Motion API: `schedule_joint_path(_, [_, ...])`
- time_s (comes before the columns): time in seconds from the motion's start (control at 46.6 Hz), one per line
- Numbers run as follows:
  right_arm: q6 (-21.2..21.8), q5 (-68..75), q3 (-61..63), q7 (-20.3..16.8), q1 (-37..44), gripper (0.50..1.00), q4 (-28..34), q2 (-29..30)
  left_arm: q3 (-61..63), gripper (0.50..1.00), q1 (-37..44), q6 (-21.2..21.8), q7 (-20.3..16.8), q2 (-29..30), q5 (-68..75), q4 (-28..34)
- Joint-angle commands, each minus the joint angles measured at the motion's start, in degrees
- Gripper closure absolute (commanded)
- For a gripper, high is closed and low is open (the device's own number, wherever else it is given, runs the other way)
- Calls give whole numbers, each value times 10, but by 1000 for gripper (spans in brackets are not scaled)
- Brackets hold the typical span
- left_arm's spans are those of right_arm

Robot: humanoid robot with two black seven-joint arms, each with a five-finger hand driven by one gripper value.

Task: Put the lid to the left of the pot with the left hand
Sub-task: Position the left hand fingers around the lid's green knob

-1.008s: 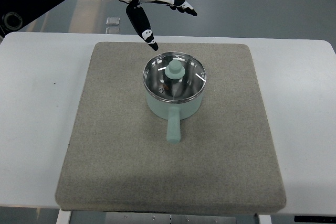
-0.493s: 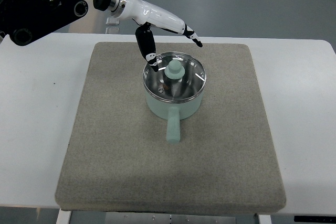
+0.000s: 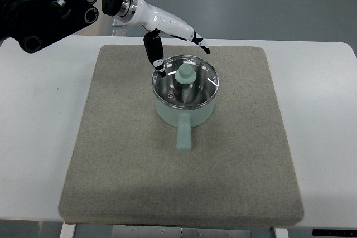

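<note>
glass lid [image 3: 186,81] sits on the mint saucepan [image 3: 184,104] mid-mat. left hand [image 3: 167,34] hovers behind it, fingers [image 3: 155,55] apart; best to centre over the knob [image 3: 185,72] before closing.

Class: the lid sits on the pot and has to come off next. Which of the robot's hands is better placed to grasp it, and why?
Left. The left hand hovers open at the far rim of the pot, its thumb tip by the lid near the knob. No right arm is in view.
</note>
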Motion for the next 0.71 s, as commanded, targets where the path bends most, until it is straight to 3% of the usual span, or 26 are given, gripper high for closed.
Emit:
schedule_joint_path(0.0, [0,0,1,0,0,579,0,0,1,501,1,0,0,-1,1,1])
schedule_joint_path(0.686, [0,0,1,0,0,579,0,0,-2,501,0,0,-1,-14,50,-1])
